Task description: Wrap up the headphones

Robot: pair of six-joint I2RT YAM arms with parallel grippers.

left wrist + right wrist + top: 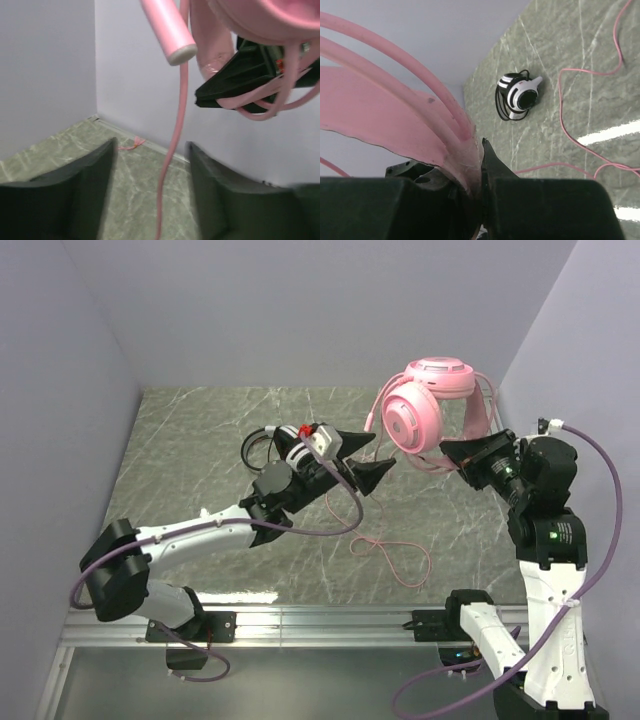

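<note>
The pink headphones (425, 405) hang in the air at the right, and my right gripper (452, 454) is shut on their headband (395, 120). A stiff pink stalk (167, 30) points down from one earcup, and the pink cable (170, 160) drops from there to the table. My left gripper (383, 452) is open, with that cable running between its fingers (87, 185) and touching neither. The cable's loose end lies in loops on the table (400, 555). The black and white headphones (520, 95) rest on the table with their black cable coiled around them, partly hidden by the left arm in the top view (262, 445).
The grey marbled table (200, 470) is closed in by pale walls on the left, back and right. More pink cable trails over the table in the right wrist view (580, 145). The left arm's purple cable (330, 525) hangs in a loop below its wrist.
</note>
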